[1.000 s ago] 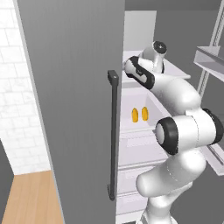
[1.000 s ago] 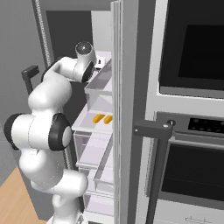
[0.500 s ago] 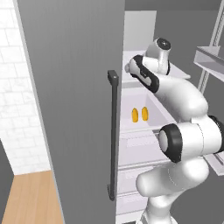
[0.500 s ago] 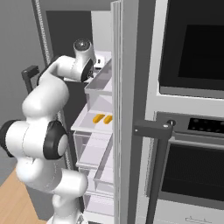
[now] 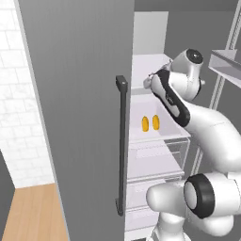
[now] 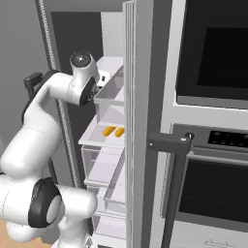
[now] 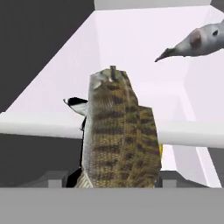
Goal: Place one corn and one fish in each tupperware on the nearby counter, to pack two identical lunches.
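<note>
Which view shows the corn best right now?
The left base view: both cobs of corn lie side by side on the fridge shelf, unobstructed. The right base view shows them smaller, partly behind the door edge. In the hand view the fish blocks them.

Two small yellow-orange corn cobs [image 5: 150,123] side by side on white fridge shelf [image 5: 162,134], right of open grey fridge door [image 5: 75,108]. Brown mottled fish [image 7: 118,135] near; grey fish [image 7: 197,41] farther right. Black wall oven [image 6: 213,97] right of fridge.
</note>
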Robot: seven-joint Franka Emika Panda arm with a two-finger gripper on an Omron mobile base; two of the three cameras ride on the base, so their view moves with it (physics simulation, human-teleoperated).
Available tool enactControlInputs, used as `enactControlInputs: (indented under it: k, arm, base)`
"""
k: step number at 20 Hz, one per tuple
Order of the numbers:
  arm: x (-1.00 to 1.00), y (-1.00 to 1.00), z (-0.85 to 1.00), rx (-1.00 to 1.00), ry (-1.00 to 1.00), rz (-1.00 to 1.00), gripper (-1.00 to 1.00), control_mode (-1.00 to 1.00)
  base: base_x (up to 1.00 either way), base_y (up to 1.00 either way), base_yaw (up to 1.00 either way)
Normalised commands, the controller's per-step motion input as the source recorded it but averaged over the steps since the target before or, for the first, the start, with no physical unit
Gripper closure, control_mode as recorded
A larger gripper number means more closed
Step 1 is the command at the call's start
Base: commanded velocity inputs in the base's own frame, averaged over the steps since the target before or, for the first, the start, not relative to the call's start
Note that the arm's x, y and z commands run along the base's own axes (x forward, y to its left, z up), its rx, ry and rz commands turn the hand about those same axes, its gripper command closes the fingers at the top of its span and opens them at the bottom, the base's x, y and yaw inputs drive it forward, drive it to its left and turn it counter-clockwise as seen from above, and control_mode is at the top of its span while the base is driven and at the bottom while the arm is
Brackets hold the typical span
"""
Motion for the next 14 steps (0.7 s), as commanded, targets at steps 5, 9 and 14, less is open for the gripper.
enactControlInputs:
  k: [5,9,14]
  arm:
    - [-1.00,0.00,0.00,0.00,0.00,-0.02,1.00,-1.00]
    - [-1.00,0.00,0.00,0.00,0.00,-0.01,1.00,-1.00]
    - [-0.80,0.00,-0.01,0.00,0.01,-0.01,1.00,1.00]
  base:
    - [0.00,0.00,0.00]
    - [0.00,0.00,0.00]
    - [-0.20,0.00,0.00]
